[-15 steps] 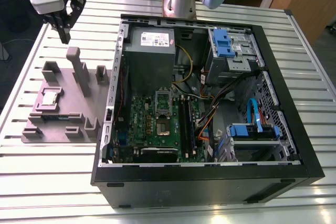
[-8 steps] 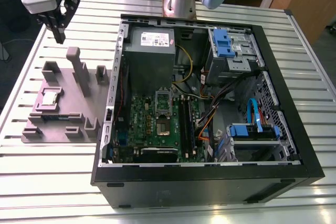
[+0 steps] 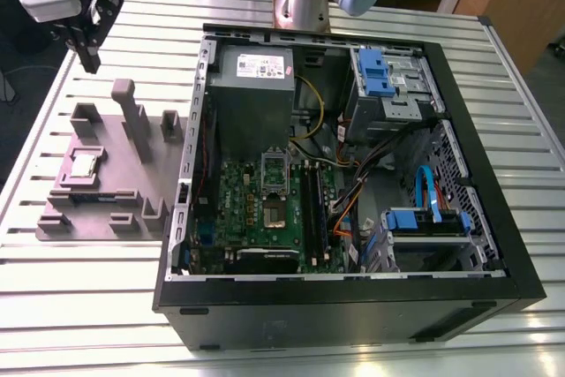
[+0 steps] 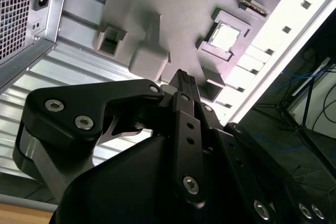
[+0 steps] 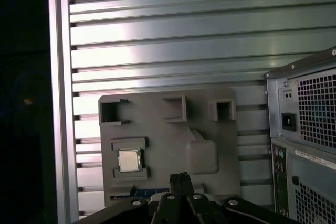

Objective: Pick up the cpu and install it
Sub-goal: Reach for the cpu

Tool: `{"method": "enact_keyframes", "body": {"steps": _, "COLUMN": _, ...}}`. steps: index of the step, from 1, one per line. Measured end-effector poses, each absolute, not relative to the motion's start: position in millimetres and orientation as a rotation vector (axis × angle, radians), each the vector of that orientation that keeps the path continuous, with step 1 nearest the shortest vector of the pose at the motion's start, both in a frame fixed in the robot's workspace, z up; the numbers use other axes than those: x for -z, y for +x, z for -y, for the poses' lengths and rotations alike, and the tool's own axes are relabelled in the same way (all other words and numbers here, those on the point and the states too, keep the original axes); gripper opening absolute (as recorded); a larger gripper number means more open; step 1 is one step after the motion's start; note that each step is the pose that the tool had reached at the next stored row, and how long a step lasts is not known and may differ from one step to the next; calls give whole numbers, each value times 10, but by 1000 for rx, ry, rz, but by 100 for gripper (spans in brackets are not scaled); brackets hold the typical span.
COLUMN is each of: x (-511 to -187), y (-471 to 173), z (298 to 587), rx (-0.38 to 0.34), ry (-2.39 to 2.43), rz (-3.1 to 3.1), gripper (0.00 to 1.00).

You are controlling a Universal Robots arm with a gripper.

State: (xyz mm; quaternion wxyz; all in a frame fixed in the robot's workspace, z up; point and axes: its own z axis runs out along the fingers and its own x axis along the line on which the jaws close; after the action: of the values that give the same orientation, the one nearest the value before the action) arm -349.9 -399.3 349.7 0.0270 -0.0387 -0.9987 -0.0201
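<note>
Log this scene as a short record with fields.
cpu: lying flat in a pocket of the grey holder, beside the computer case
gripper: shut, empty, raised near the holder, apart from the cpu
socket: silvery square on the green board inside the case
progress: cpu not yet picked up

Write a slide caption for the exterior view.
Gripper hangs near the grey holder where the cpu rests, beside the open computer case.

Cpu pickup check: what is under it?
The cpu lies on the grey fixture, framed by raised edges. The fixture rests on the slatted table. The surface directly beneath the chip is covered.
</note>
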Motion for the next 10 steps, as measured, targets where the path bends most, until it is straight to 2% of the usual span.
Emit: {"method": "enact_keyframes", "body": {"steps": 10, "x": -3495, "y": -3634, "z": 3993, "rx": 62, "ry": -120, "rz": 3085, "gripper": 10}}
